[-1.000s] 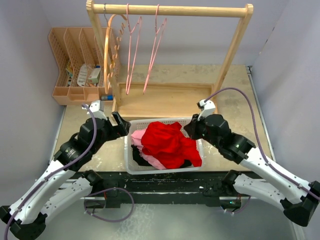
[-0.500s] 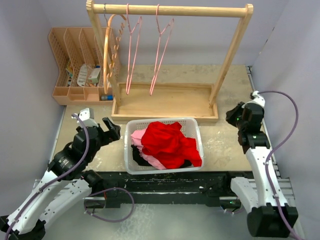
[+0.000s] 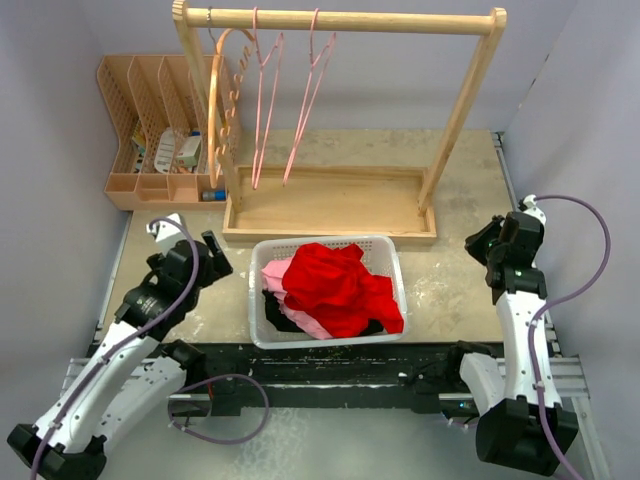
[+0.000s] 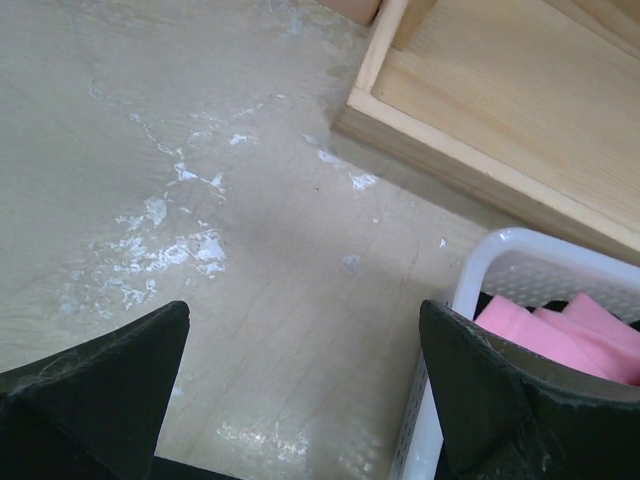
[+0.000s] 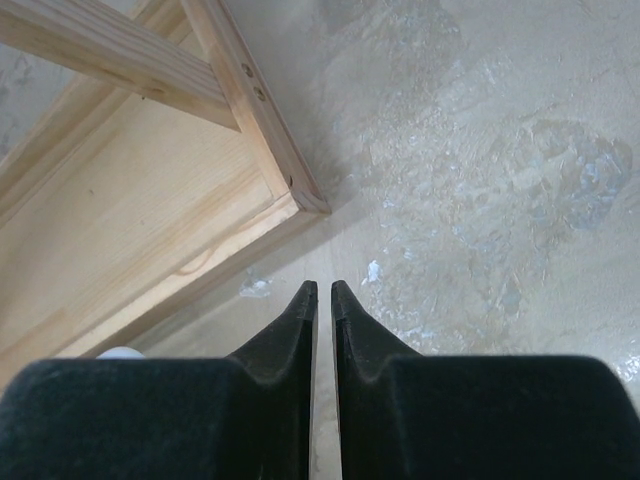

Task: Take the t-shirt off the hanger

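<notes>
The red t-shirt lies crumpled on top of pink and dark clothes in the white basket, off any hanger. Two bare pink wire hangers and a wooden hanger hang on the wooden rack's rail. My left gripper hovers over bare table left of the basket, open and empty; the basket's rim and pink cloth show by its right finger. My right gripper is far right of the basket, near the rack's base corner, shut with nothing in it.
The rack's wooden base tray stands just behind the basket. A tan organizer with small items sits at the back left. Grey walls close in on both sides of the table.
Both arms have pulled back from the basket: the right one swung out to the table's right side, the left one drew back leftward. A pink hanger is swaying.
</notes>
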